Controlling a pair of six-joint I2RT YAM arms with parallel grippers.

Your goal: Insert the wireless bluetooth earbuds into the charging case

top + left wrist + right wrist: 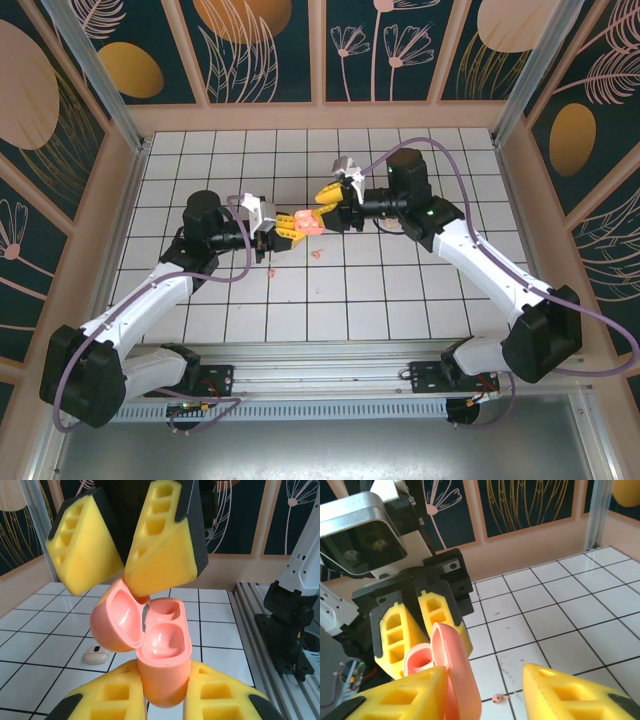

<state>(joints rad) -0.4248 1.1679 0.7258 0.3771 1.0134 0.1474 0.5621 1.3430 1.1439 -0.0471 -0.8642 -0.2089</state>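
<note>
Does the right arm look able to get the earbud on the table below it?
Probably yes: the right claw is open, holding nothing, and the earbud lies uncovered on the table just below it.

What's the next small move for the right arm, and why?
Probably back the right gripper, which is open, away from the opened case, then lower it to the earbud lying on the table below it, and grasp it. The charging case, clamped in the left gripper, is open and both wells look empty.
</note>
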